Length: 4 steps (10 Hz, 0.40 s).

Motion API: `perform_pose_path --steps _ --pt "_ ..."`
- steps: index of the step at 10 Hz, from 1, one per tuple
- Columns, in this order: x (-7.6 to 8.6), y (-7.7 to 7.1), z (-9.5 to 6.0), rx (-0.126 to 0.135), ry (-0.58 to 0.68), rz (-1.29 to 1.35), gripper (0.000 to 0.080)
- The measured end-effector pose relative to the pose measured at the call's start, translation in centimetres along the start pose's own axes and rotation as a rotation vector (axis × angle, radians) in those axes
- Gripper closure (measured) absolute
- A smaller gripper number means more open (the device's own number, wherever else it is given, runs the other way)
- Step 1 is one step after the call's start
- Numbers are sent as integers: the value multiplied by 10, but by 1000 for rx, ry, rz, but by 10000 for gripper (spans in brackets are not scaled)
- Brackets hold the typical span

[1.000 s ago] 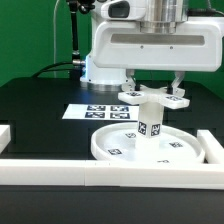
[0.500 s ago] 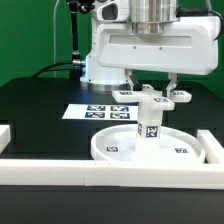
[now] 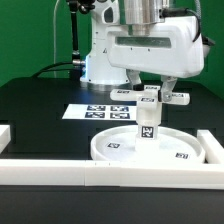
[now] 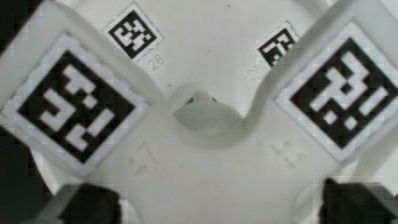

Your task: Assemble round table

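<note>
Exterior view: the large rimmed round disc (image 3: pixel 145 145) lies flat on the black table (image 3: pixel 40 110), beside the white border bars (image 3: pixel 60 165). The short thick cylinder leg (image 3: pixel 148 118) stands upright at the disc's centre, and the small cross-shaped foot (image 3: pixel 150 95) sits on its top. The gripper (image 3: pixel 150 88) hangs directly above the foot, fingers spread to either side, clasping nothing. The marker board (image 3: pixel 95 111) lies behind. Wrist view: the foot (image 4: pixel 196 115) fills the frame, tagged arms and central hub visible; the disc is partly hidden.

Foot (image 4: pixel 199 110) blurred, arms cropped in wrist view.
</note>
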State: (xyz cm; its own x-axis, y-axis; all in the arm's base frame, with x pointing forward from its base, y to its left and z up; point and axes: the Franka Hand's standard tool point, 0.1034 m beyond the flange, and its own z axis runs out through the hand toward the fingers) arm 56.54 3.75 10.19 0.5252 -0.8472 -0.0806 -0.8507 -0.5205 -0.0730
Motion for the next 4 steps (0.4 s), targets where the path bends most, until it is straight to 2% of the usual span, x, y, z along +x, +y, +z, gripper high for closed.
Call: perform_pose_path --steps 2,3,4 --pt "-1 1 -14 -4 -17 -48 155" --pt "-3 1 -27 -10 -38 -57 155" --pt "-4 -4 -40 -3 -45 -65 151"
